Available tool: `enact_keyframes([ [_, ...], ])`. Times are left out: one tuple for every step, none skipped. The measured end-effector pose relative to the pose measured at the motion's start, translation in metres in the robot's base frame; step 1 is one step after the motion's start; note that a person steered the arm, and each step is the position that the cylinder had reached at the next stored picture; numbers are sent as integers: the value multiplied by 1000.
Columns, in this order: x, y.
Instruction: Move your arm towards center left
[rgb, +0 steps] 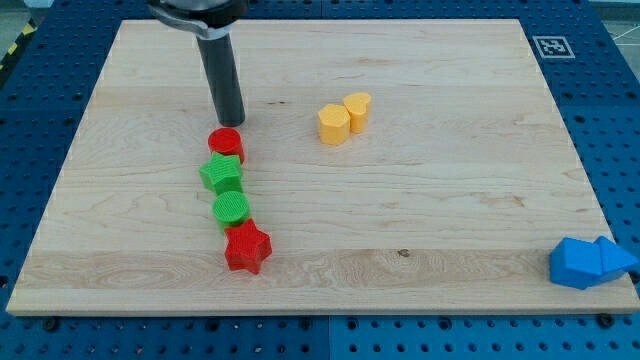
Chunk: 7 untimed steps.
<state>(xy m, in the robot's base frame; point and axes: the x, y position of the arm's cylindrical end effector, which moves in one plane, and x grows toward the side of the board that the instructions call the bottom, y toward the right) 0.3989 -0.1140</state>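
My tip (231, 122) is resting on the wooden worktop (420, 230) left of centre, just beyond the red cylinder (226, 142) heading a column: green star (222, 174), green cylinder (231, 208), red star (247, 248). There are no jaws to report.

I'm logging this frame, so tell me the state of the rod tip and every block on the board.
my tip: on the board, just above the red cylinder
red cylinder: upright, heads the column
green star: flat
green cylinder: upright
red star: flat
two yellow blocks: touching
two blue blocks: touching, bottom-right corner
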Motion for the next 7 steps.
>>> enact_keyframes([
  [20, 0],
  [33, 0],
  [23, 0],
  [1, -1],
  [-15, -7],
  [-21, -7],
  [-22, -7],
])
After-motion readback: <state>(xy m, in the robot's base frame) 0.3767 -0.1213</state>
